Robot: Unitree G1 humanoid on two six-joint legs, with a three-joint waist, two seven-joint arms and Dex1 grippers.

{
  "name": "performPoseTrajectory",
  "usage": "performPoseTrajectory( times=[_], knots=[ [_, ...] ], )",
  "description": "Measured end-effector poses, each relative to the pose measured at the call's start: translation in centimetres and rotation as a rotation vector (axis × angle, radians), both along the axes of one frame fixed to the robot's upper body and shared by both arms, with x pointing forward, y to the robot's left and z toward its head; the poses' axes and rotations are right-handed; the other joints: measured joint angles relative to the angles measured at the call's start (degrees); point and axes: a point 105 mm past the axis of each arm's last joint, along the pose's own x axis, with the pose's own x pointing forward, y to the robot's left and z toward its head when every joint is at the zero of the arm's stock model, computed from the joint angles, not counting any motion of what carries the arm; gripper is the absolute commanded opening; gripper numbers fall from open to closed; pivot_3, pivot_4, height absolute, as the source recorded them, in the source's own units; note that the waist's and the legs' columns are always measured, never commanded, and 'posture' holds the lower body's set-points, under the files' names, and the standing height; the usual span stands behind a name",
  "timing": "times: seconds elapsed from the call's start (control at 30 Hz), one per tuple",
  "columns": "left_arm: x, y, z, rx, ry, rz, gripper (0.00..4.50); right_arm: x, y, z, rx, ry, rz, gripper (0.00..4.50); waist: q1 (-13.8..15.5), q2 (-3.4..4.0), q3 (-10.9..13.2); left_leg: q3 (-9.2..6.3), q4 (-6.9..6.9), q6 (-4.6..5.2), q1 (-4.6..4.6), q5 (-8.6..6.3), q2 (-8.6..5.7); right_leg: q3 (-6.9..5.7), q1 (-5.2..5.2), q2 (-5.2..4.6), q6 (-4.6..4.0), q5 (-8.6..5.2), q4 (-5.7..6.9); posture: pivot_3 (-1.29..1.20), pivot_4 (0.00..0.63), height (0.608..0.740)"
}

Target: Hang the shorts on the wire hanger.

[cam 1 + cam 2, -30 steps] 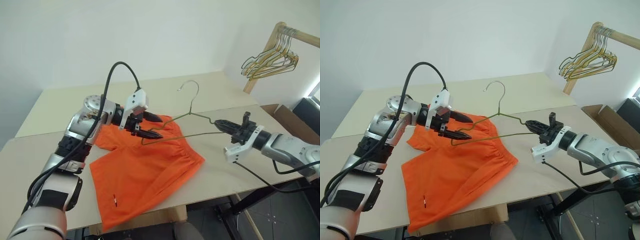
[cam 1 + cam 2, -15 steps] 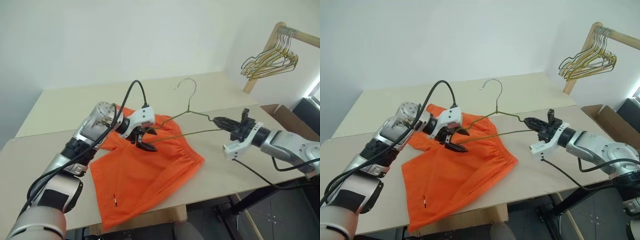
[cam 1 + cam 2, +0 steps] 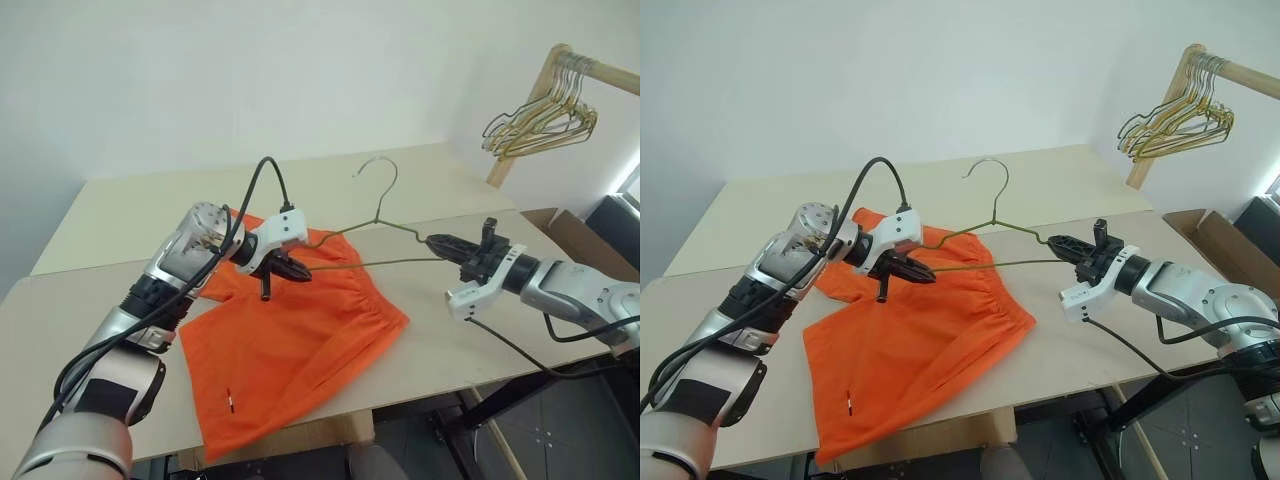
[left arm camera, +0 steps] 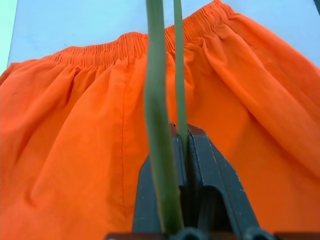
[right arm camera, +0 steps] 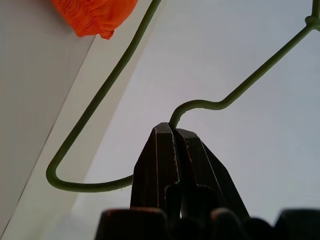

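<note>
Both pincers clamp the wire hanger (image 3: 372, 228), left gripper (image 3: 291, 271) and right gripper (image 3: 437, 243) at opposite corners above the shorts (image 3: 300, 340), so keep it level while threading a leg.

Shorts (image 3: 300, 340): soft matt orange cloth w/ gathered, ribbed elastic waistband. Wire hanger (image 3: 375, 235): thin smooth metal wire, dull grey-green coat. Tabletop (image 3: 440, 350): pale matt wood-look board, smooth. Left tool (image 3: 925, 274) & right tool (image 3: 1055, 240): black matt plastic fingers, white plastic housings.
</note>
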Motion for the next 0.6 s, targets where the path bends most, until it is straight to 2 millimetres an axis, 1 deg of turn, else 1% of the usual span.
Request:
performPoseTrajectory(
  times=[0.1, 0.23, 0.27, 0.3, 0.4, 0.43, 0.5, 0.57, 0.6],
  knots=[
    [0.3, 0.1, -0.2, 0.007, -0.002, 0.024, 0.0, -0.5, 0.2, -0.3, 0.001, 0.028, 0.028, 1.03, 0.03, 0.0, 0.0, 0.0, 0.0, 0.0, -0.01, 0.0, -0.01, 0.0, 0.0, 0.0, 0.0, 0.0, -0.01, -0.22, 0.0, 0.74],
    [0.7, 0.4, -0.4, 0.016, -0.016, 0.05, 0.0, -2.1, 0.7, -0.4, 0.054, 0.129, 0.085, 2.39, 0.0, 0.0, 0.0, -0.02, 0.0, 0.0, -0.01, 0.0, -0.01, 0.0, 0.01, -0.01, 0.01, 0.0, -0.01, -0.22, 0.0, 0.74],
    [0.8, 0.6, -0.4, 0.022, -0.028, 0.051, 0.0, -2.3, 0.7, -0.3, 0.06, 0.149, 0.09, 2.78, -0.03, 0.0, 0.0, -0.02, 0.01, 0.0, -0.01, 0.0, -0.01, 0.0, 0.02, -0.01, 0.01, 0.0, -0.01, -0.21, 0.0, 0.74],
    [0.8, 0.8, -0.3, 0.026, -0.042, 0.046, 0.0, -2.6, 0.7, -0.1, 0.071, 0.169, 0.096, 3.03, -0.07, 0.0, 0.0, -0.02, 0.02, 0.0, 0.0, 0.0, 0.0, 0.0, 0.03, -0.01, 0.01, 0.0, -0.01, -0.21, 0.0, 0.74],
    [1.0, 1.3, 0.1, 0.023, -0.073, 0.055, 0.0, -3.1, 1.0, 0.4, 0.135, 0.244, 0.113, 4.11, -0.03, 0.0, 0.0, -0.06, 0.02, 0.0, 0.04, 0.0, 0.01, -0.03, 0.1, 0.0, 0.01, 0.0, 0.02, -0.2, 0.0, 0.74],
    [1.0, 1.4, 0.1, 0.019, -0.083, 0.05, 0.0, -3.3, 1.2, 0.6, 0.163, 0.274, 0.113, 4.39, 0.04, 0.0, 0.0, -0.08, 0.02, 0.0, 0.03, 0.0, 0.0, -0.04, 0.12, 0.0, 0.0, 0.0, 0.02, -0.19, 0.0, 0.74],
    [0.7, 1.7, 0.1, 0.011, -0.11, 0.017, 0.0, -3.4, 1.4, 0.8, 0.29, 0.396, 0.057, 4.46, 0.11, 0.0, 0.0, -0.13, 0.02, 0.0, 0.01, 0.0, 0.04, -0.07, 0.12, 0.01, 0.0, 0.0, -0.01, -0.19, 0.0, 0.74],
    [0.3, 2.1, 0.0, 0.005, -0.158, -0.031, 0.0, -3.0, 1.5, 1.0, 0.481, 0.633, -0.055, 4.46, 0.17, 0.0, 0.0, -0.25, 0.09, 0.0, -0.02, 0.0, 0.07, -0.05, 0.17, 0.0, 0.0, 0.01, -0.01, -0.18, 0.0, 0.74],
    [0.2, 2.1, 0.0, 0.004, -0.174, -0.046, 0.0, -2.9, 1.4, 1.2, 0.522, 0.686, -0.077, 4.46, 0.28, -0.01, 0.0, -0.31, 0.12, 0.0, -0.03, 0.0, 0.07, -0.06, 0.19, -0.01, 0.01, 0.02, -0.01, -0.18, 0.0, 0.74]
  ],
)
